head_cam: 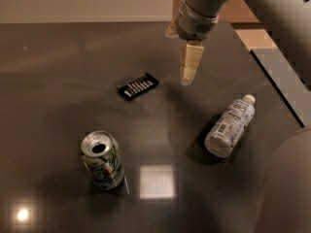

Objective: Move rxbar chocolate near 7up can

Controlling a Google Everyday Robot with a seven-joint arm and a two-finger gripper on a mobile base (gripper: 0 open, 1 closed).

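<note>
The rxbar chocolate (pixel 138 86), a flat black wrapper with white lettering, lies on the dark table (pixel 58 57) left of centre. The 7up can (pixel 103 161) stands upright in front of it, towards the near left, its tab opened. My gripper (pixel 186 75) hangs pointing down above the table, to the right of the bar and apart from it. It holds nothing that I can see.
A clear plastic bottle (pixel 230 126) with a white cap and label lies on its side to the right, below the gripper. The table's right edge (pixel 279 93) runs diagonally at the far right. My arm (pixel 272 13) reaches in from the upper right.
</note>
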